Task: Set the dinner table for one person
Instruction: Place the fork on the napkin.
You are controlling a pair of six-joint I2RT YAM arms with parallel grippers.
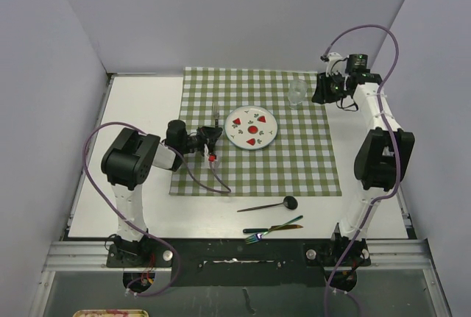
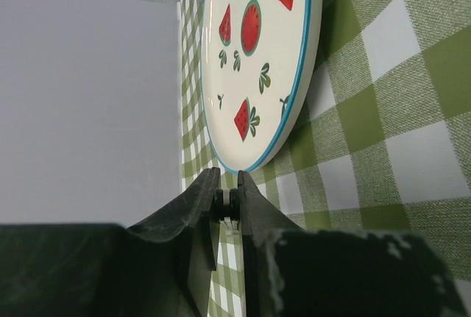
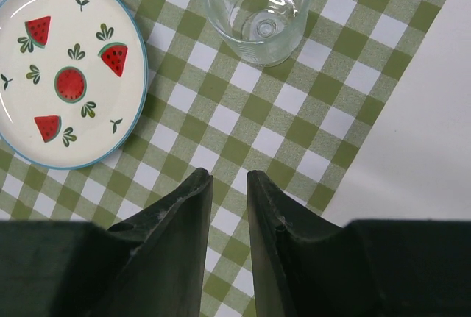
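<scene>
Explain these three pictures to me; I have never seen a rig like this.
Two robot arms stand at the near edge of a white table. One picture looks down from above; the other two come from a camera on each wrist. On a checked cloth are a plate, a glass and a fork. A black spoon and coloured cutlery lie on the bare table. The left hand is closed on something thin, apparently the fork's handle. The right hand, slightly open, holds nothing.

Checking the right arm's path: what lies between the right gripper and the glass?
Only bare checked cloth lies between the right gripper and the glass, shown in the right wrist view.
</scene>
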